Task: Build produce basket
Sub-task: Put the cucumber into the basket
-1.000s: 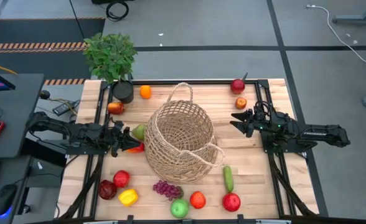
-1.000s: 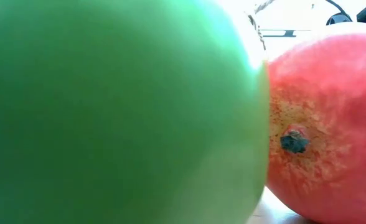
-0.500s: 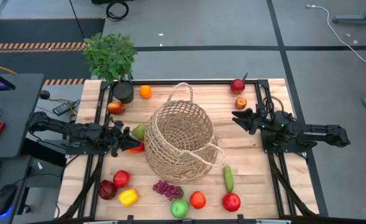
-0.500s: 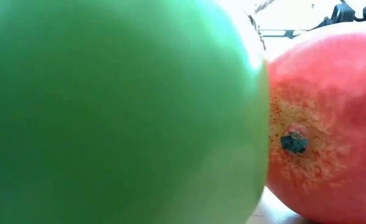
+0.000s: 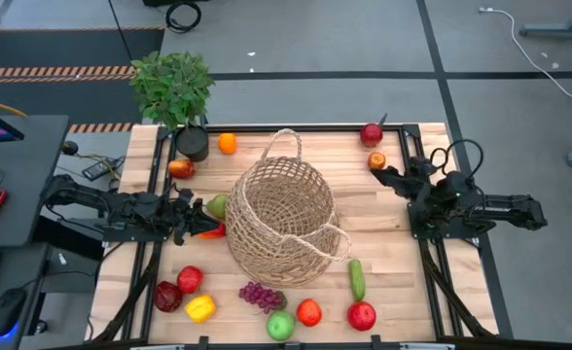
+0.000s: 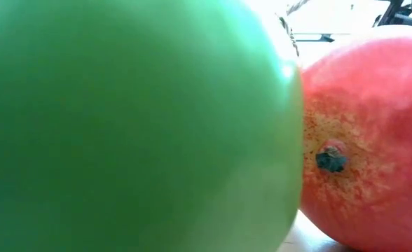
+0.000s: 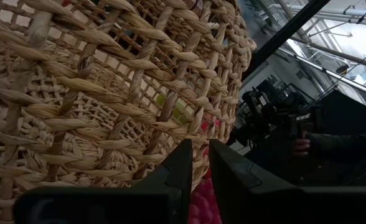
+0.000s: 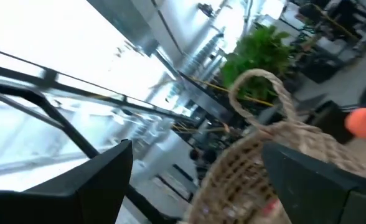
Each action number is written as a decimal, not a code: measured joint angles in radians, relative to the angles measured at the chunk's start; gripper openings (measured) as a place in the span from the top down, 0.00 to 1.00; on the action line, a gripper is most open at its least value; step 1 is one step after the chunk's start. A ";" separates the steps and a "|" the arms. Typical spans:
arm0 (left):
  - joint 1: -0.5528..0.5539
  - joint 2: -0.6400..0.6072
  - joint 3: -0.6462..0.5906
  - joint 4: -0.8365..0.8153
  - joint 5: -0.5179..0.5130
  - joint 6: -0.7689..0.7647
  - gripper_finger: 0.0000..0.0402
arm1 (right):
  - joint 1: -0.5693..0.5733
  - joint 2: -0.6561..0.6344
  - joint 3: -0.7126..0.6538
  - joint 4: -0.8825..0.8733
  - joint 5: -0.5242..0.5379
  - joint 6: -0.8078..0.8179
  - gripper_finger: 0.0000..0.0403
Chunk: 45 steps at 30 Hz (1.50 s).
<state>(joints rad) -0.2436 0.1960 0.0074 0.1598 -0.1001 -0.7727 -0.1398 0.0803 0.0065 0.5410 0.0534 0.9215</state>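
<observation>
The wicker basket (image 5: 284, 222) stands at the middle of the wooden surface (image 5: 403, 272), mouth up. One looped handle (image 5: 284, 138) points to the far edge, the other (image 5: 339, 241) to the right and near side. In the high view nothing can be made out inside it; the weave hides the bottom.

Produce lies around the basket, all outside it. Far side: an orange (image 5: 228, 144) beside the black plant pot (image 5: 193, 144), a red-orange fruit (image 5: 180, 168) just nearer, a dark red apple (image 5: 371, 134) at the far right, a small orange fruit (image 5: 376, 161) near it. Near side: a dark red fruit (image 5: 167, 297), a red fruit (image 5: 190, 279), a yellow pepper (image 5: 200, 308), purple grapes (image 5: 263, 296), a green apple (image 5: 280, 326), an orange-red fruit (image 5: 309, 312), a red apple (image 5: 361, 315). The cucumber (image 5: 357, 278) lies with its long axis running far to near, just right of the basket's base.

Left gripper (image 5: 196, 220): nearly closed, tips just left of the basket, close to the weave in the left wrist view (image 7: 197, 163). A green pear (image 5: 217, 205) and a red pepper (image 5: 211, 231) lie right beside it; whether either is pinched cannot be told.

Right gripper (image 5: 381, 175): fingers spread apart, empty, held right of the basket and just near of the small orange fruit, not touching it.

Low view: the green apple (image 6: 136, 126) and the orange-red fruit (image 6: 364, 140) fill the frame, touching.
</observation>
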 joint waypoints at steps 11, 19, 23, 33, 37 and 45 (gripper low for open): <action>0.000 0.000 0.000 0.000 0.000 0.000 0.86 | 0.000 0.000 0.000 0.034 -0.029 0.156 0.10; 0.000 0.000 0.000 0.000 0.000 0.000 0.85 | 0.000 0.000 0.000 0.034 -0.040 0.128 0.10; 0.000 0.000 0.000 0.000 0.000 0.000 0.86 | -0.001 0.000 0.000 0.033 -0.040 0.131 0.11; 0.000 0.000 0.000 0.000 0.000 0.000 0.85 | -0.001 0.002 0.196 -0.326 -0.071 0.022 0.14; 0.000 0.000 0.000 0.000 0.000 0.000 0.85 | -0.001 0.023 0.298 -0.513 -0.073 -0.032 0.14; 0.000 0.000 0.000 0.000 0.000 0.000 0.86 | -0.001 0.112 0.440 -0.689 -0.074 -0.116 0.14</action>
<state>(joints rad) -0.2434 0.1960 0.0074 0.1600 -0.1001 -0.7728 -0.1406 0.1927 0.4464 -0.1475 -0.0202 0.8058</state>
